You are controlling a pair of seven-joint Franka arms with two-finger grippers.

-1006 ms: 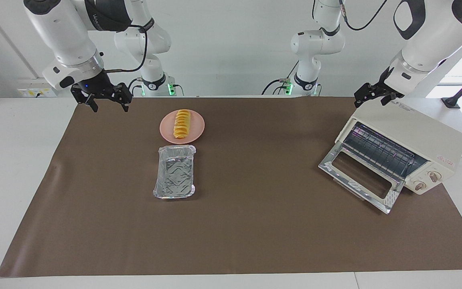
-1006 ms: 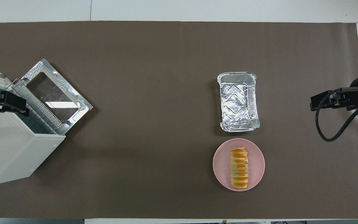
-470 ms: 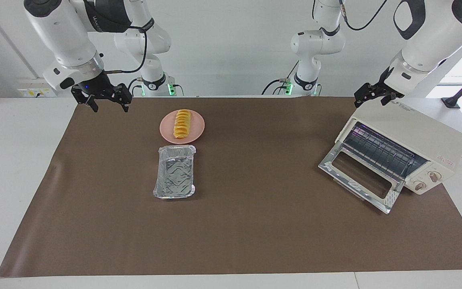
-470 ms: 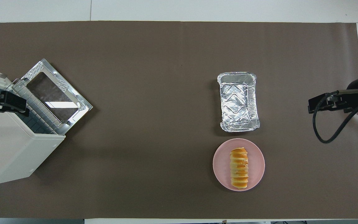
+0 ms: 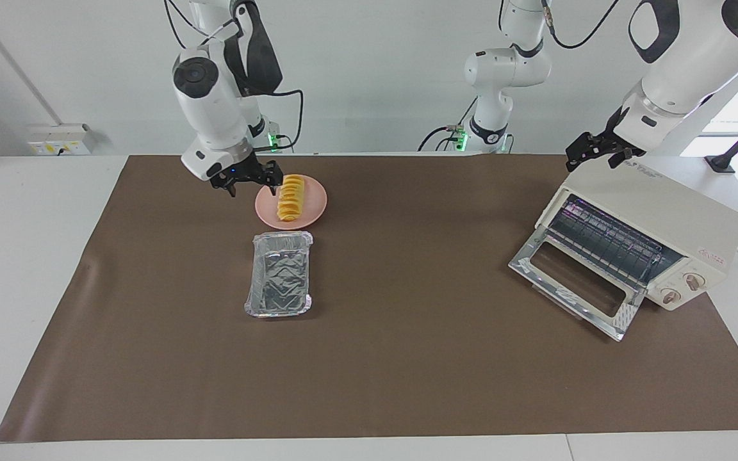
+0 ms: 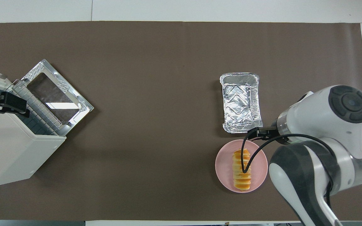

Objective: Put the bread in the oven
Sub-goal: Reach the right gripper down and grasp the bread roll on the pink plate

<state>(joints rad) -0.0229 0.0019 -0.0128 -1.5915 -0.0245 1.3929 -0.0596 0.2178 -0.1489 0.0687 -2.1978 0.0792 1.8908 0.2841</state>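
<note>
The bread (image 5: 291,198) is a ridged yellow-orange loaf lying on a round pink plate (image 5: 315,206); it also shows in the overhead view (image 6: 242,169). My right gripper (image 5: 252,187) is open and empty. It hangs well above the plate's edge toward the right arm's end of the table, near the bread. The cream-white oven (image 5: 667,221) stands at the left arm's end, its glass door (image 5: 574,282) dropped open and the wire rack showing. My left gripper (image 5: 592,157) waits open over the oven's top.
An empty silver foil tray (image 5: 279,275) lies just farther from the robots than the plate. A brown mat (image 5: 407,358) covers the table. In the overhead view the right arm (image 6: 319,157) covers the mat beside the plate.
My right arm has swung in from the table's end to the plate, and its gripper has come lower near the bread. The left arm, bread, tray and oven have not moved.
</note>
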